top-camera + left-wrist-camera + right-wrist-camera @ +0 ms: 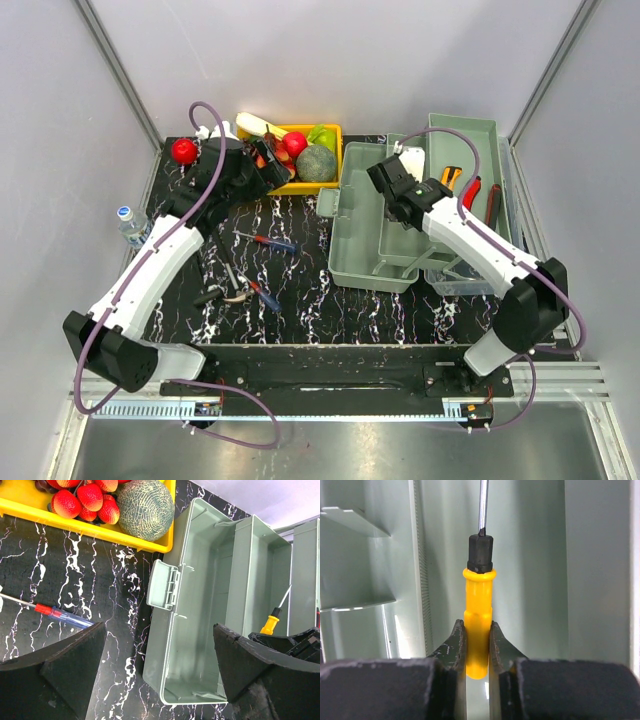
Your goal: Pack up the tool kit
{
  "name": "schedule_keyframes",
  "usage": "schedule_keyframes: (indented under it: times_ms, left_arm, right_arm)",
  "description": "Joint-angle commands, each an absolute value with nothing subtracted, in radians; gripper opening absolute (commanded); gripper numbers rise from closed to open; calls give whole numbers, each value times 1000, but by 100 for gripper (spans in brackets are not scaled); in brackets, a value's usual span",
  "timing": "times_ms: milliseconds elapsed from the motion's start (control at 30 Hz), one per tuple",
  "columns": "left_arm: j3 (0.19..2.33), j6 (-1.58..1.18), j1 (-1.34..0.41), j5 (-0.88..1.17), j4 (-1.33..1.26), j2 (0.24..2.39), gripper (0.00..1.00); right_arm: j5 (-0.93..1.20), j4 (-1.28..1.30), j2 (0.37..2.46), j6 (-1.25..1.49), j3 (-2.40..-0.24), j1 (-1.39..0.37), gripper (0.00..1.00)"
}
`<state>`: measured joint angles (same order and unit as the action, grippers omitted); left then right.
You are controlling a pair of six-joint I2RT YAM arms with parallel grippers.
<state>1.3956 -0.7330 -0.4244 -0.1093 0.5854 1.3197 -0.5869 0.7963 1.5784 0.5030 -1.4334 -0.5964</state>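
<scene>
Two arms in play! Yellow fruit tray [322, 185] sits at twelve o'clock, its melon [145, 507] near the toolbox [355, 215]; a water bottle [128, 222] stands at nine. The right arm lies across the grey-green toolbox, open at three o'clock. Right gripper [477, 630] clenches one yellow-handled screwdriver [478, 595] over its well. Left gripper [159, 645] hangs released, spread wide. Two loose screwdrivers [268, 241] and one hammer lie toward seven.
</scene>
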Motion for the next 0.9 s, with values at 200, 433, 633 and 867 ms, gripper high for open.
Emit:
schedule_keyframes:
  times_ms: [200,433,633,867]
  left_arm:
    - [1382,-709,-419,-103,568,1322,91]
    - [1373,-706,-417,-118,577,1331,91]
    - [1367,-704,-417,-130,577,1345,91]
    - [1312,-758,-394,-182,584,1410,94]
  right_arm:
    - [-646,811,1617,535,-1417,-597,17]
    - [-676,810,1600,535,-1417,-595,43]
    - [-646,802,1569,523,-1445,-597,51]
    - [-439,652,1425,419,-1467,-597,56]
